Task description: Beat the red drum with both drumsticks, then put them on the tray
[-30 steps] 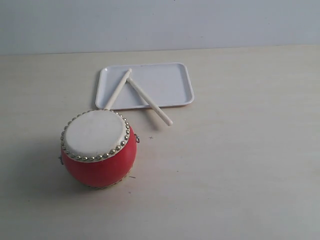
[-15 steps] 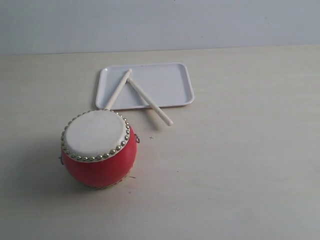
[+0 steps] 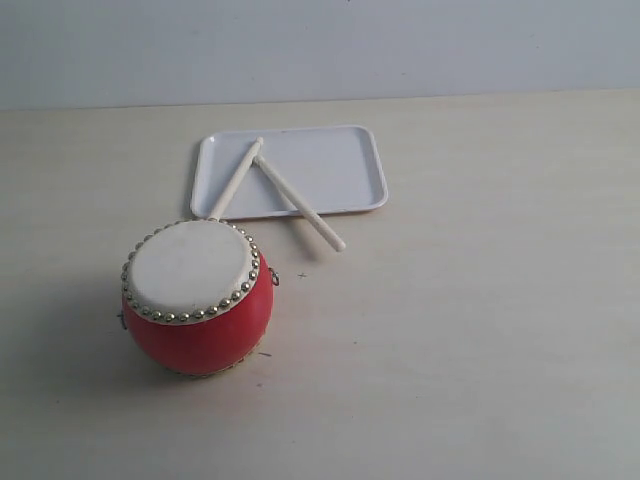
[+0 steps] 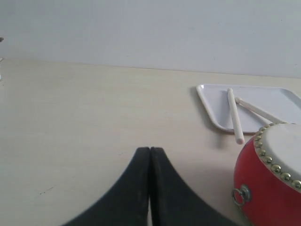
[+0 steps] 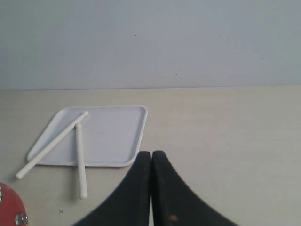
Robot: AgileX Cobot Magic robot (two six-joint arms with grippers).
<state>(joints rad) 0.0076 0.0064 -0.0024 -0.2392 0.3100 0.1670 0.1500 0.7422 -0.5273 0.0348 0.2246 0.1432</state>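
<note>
Pale table [image 3: 480, 330] fills the scene, plain wall at the far side. White tray [image 3: 345, 175] lies flat on it, far & a bit left of centre. Red drum [image 3: 197, 300] stands upright on the table, near-left of the tray, cream skin up, gold studs round the edge. Small metal ring [image 4: 241, 194] on its side.

L gripper [image 4: 149, 150]: black fingers pressed together, empty, over bare table left of the drum. R gripper [image 5: 151, 153]: same, fingers pressed together & empty, near & right of the tray.

Drumsticks make a V w/ far ends close together on the tray's far-left part; touching or not, can't tell. L stick [image 3: 237, 180] runs near-left over the near rim to the drum's far edge. R stick [image 3: 300, 205] runs near-right over the near rim, its end just above the table.
</note>
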